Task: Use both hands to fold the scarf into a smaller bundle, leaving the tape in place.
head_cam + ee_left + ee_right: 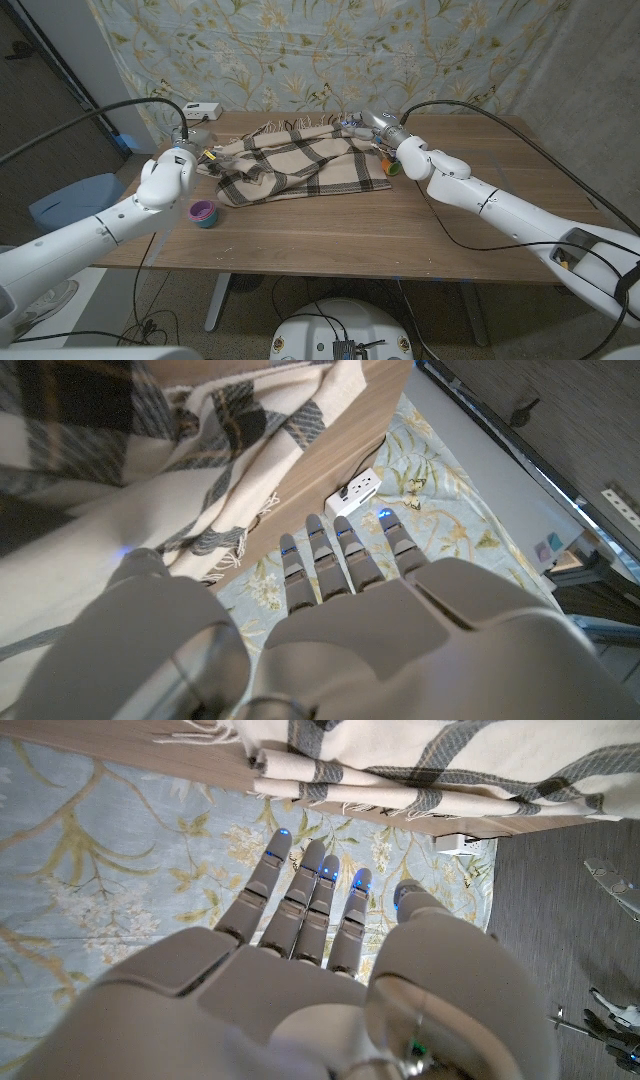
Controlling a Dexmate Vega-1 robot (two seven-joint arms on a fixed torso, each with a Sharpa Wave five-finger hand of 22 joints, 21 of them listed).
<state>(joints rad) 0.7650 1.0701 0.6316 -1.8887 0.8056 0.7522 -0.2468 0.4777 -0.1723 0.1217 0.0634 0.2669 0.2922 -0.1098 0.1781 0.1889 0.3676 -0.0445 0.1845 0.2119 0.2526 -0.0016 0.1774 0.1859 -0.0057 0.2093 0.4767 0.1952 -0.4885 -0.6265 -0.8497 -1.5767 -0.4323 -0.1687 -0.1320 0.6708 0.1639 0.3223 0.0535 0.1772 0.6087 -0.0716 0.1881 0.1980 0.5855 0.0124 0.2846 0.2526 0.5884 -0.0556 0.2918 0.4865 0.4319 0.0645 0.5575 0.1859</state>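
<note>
at the left of the head view the left hand [184, 150] is seen at the scarf's left edge, near the far side of the worktop [330, 235]. in the left wrist view its fingers [340, 560] are stretched out and apart, grasping nothing, with fringed cloth just beside them. a small purple and teal cup [203, 213] stands on the worktop near the left forearm. the plaid scarf [300, 165] lies rumpled and spread across the far middle of the worktop. just beside its right edge a small green object [394, 169] is seen, possibly the tape; it cannot be told for certain. the right hand [375, 124] is held at the scarf's far right corner, its fingers [305, 905] likewise straight, released and empty.

the step in hand is judged to be taking hold of the far corners. both corners should be pinched through the cloth's full thickness, lifted together and level, then drawn toward the near edge so one even fold is laid. the right side should be kept clear of the green object.
</note>
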